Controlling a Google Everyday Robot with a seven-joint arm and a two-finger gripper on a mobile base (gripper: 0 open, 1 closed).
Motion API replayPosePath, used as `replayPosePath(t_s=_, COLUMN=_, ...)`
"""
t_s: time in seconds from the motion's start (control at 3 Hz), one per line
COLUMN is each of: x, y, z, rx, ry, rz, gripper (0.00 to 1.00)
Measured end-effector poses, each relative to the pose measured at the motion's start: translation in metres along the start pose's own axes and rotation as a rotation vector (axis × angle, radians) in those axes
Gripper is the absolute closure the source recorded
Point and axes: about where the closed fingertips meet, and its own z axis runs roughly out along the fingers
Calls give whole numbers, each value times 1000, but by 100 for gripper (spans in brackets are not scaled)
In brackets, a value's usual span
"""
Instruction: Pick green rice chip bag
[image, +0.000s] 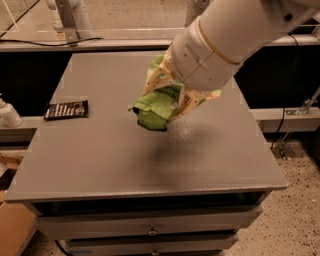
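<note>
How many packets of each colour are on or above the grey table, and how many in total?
Green: 1, the green rice chip bag, held in the claw above the table.
Black: 1, the flat black packet, lying near the table's left edge.
Total: 2

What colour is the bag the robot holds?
The chip bag is bright green, camera view; the gripper holds it above the table.
</note>
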Motion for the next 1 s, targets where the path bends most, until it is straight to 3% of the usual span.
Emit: replayPosePath(t_s=1.0, x=51, y=-29, z=-34, rx=22, ry=15, rz=-99, gripper=100)
